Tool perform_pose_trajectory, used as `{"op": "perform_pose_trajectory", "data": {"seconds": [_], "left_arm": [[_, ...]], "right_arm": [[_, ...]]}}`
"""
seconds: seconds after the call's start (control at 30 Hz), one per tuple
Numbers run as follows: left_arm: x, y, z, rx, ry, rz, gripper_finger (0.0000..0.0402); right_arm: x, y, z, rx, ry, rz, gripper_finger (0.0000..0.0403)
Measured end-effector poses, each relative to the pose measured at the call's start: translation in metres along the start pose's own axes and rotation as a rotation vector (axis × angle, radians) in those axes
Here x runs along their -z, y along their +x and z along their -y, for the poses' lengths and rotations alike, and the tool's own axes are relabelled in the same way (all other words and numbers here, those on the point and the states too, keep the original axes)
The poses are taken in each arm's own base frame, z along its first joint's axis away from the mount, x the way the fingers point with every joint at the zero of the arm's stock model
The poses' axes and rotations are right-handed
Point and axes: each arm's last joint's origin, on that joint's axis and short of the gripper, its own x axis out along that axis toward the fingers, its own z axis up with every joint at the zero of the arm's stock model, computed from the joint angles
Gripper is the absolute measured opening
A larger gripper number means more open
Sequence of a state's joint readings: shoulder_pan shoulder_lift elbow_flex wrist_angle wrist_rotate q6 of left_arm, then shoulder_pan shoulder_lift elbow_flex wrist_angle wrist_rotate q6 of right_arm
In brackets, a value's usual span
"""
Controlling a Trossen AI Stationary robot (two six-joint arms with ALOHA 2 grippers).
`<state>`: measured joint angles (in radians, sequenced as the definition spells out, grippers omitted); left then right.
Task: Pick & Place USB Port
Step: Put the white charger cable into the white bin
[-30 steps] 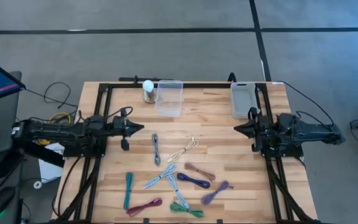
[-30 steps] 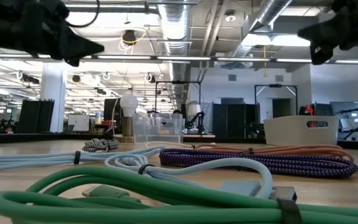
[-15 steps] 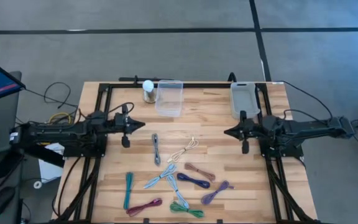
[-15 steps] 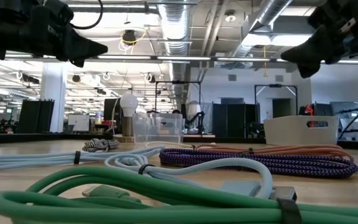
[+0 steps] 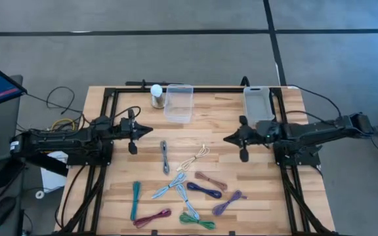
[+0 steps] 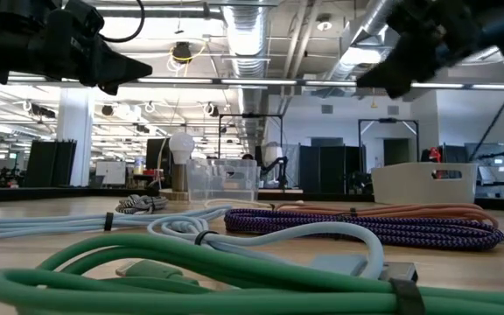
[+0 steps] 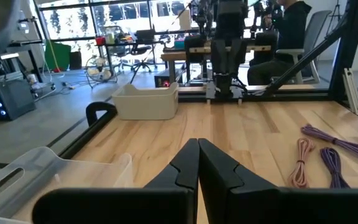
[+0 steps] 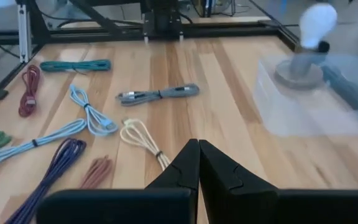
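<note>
While both arms hover with fingers pressed together and empty, the right gripper (image 5: pixel 230 138) hangs beside the cream cable (image 5: pixel 194 157), the left gripper (image 5: pixel 147 130) opposite. Only the low view shows a green cable (image 6: pixel 191 271) nearest, in front of the cream one.

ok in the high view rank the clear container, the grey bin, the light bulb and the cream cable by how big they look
1. clear container and grey bin: look about alike from straight above, so no ranking between them.
2. cream cable: a thin looped bundle, long but slight.
3. light bulb: clearly the smallest.
</note>
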<state>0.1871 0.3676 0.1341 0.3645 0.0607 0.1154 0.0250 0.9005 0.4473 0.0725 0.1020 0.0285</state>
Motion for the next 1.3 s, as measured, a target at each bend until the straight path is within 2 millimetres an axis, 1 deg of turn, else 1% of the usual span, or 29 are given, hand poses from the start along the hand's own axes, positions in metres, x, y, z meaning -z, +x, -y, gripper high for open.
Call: {"op": "perform_pose_trajectory", "data": {"seconds": [0.07,0.23,0.4,0.53,0.63,0.77,0.87,1.03,1.2,1.3], "left_arm": [[0.000,0.000,0.000,0.000,0.000,0.000,0.0008],[0.000,0.000,0.000,0.000,0.000,0.000,0.0008],[0.000,0.000,0.000,0.000,0.000,-0.001,0.0008],[0.000,0.000,0.000,0.001,-0.001,-0.001,0.0008],[0.000,0.000,0.000,0.001,-0.001,-0.001,0.0008],[0.000,0.000,0.000,0.001,-0.001,-0.001,0.0008],[0.000,0.000,0.000,0.002,-0.009,-0.001,0.0007],[0.000,0.000,0.000,0.001,-0.016,-0.002,0.0009],[0.000,0.000,0.000,0.002,-0.016,-0.001,0.0008],[0.000,0.000,0.000,0.002,-0.016,-0.002,0.0008]], "right_arm": [[-0.011,0.010,-0.002,-0.014,-0.027,-0.018,0.0000],[-0.022,0.038,-0.006,-0.064,-0.084,-0.094,0.0000],[-0.019,0.069,-0.010,-0.088,-0.149,-0.198,0.0000],[-0.021,0.088,-0.012,-0.130,-0.167,-0.274,0.0007],[-0.023,0.097,-0.013,-0.177,-0.208,-0.347,0.0031],[-0.029,0.108,-0.015,-0.198,-0.262,-0.426,0.0080],[-0.033,0.118,-0.016,-0.207,-0.287,-0.445,0.0111],[-0.026,0.136,-0.017,-0.218,-0.314,-0.494,0.0149],[-0.003,0.153,-0.018,-0.234,-0.345,-0.582,0.0174],[0.008,0.160,-0.018,-0.234,-0.345,-0.615,0.0180]]}}
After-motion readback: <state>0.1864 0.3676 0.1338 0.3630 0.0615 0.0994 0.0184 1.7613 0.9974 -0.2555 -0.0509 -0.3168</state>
